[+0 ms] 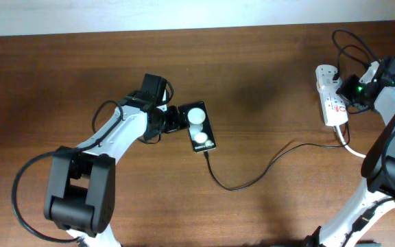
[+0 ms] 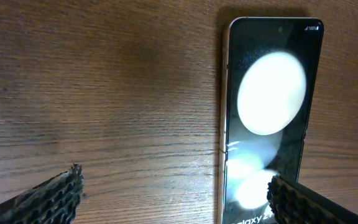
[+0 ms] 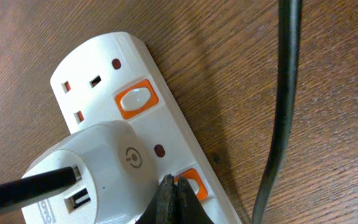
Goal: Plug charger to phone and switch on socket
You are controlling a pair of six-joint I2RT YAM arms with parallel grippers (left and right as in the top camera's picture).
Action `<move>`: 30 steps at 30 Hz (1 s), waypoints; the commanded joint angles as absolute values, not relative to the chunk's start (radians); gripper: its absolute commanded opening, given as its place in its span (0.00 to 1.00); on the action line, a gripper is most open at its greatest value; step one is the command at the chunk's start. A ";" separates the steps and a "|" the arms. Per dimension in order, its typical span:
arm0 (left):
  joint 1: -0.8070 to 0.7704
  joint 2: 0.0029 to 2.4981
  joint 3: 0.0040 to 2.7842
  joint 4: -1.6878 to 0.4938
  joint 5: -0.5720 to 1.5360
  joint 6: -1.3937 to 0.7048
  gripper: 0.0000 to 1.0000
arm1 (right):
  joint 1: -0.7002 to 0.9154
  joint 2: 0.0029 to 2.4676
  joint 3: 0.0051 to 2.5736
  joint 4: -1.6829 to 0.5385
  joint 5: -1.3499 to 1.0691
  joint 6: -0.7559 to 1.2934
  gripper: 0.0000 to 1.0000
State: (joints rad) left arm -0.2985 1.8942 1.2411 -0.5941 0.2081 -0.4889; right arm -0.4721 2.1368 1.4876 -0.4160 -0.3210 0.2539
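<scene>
Right gripper point(image 3: 174, 199) sits closest in its wrist view: fingers pinched together, holding nothing, tips down on the orange switch point(image 3: 190, 182) at 6 o'clock, just beside the plug block point(image 3: 98, 168) in the socket point(image 3: 166, 121). I judge this the last step, mid-press; I cannot tell whether the rocker has gone over.

Overhead, the socket lies at 2 o'clock and the phone point(image 1: 200, 128) near centre, well apart. The charger point(image 1: 252, 180) runs from the phone's 5 o'clock end toward the socket. Plugging in looks done, though the tip's seating is too small to confirm.

Left gripper point(image 1: 175, 119) is at the phone's 9 o'clock side, fingers spread wide. Its wrist view shows one pad point(image 2: 309, 202) over the phone's edge and the other on bare wood, clamping nothing.

Only that view shows a "100%" mark on the screen. Only the right wrist shows the switch contact, and only overhead shows the whole cable run.
</scene>
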 commanded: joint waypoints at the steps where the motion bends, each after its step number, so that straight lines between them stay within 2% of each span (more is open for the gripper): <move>1: -0.292 1.868 1.258 -0.592 0.201 -0.469 0.99 | -0.432 2.165 1.476 -0.461 -0.363 0.240 0.04; 8: -0.292 1.868 1.258 -0.594 0.202 -0.469 0.99 | -0.433 2.168 1.476 -0.495 -0.358 0.240 0.04; 12: -0.292 1.837 1.273 -0.640 0.178 -0.427 0.99 | -0.480 2.111 1.508 -0.654 -0.345 0.244 0.04; 15: -0.292 1.714 1.292 -0.683 0.130 -0.390 0.99 | -0.496 1.901 1.517 -0.798 -0.253 0.233 0.04; 17: -0.292 1.612 1.292 -0.702 0.130 -0.386 0.99 | -0.476 1.713 1.517 -0.878 -0.253 0.153 0.04; 20: -0.292 1.448 1.292 -0.780 0.130 -0.342 0.99 | -0.397 1.442 1.517 -0.985 -0.255 0.117 0.04; 23: -0.293 1.291 1.292 -0.878 0.130 -0.260 0.99 | -0.221 1.209 1.517 -1.116 -0.262 0.012 0.04; 26: -0.293 1.145 1.291 -0.954 0.133 -0.216 0.99 | -0.058 1.055 1.517 -1.206 -0.261 0.003 0.04; 30: -0.293 0.910 1.291 -1.039 0.134 -0.162 1.00 | 0.029 0.860 1.517 -1.308 -0.262 0.004 0.04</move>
State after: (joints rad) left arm -0.2985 1.0107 1.2751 -1.0157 0.1379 -0.2077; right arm 0.0017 0.9440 1.5124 -1.2720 -0.2626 0.0151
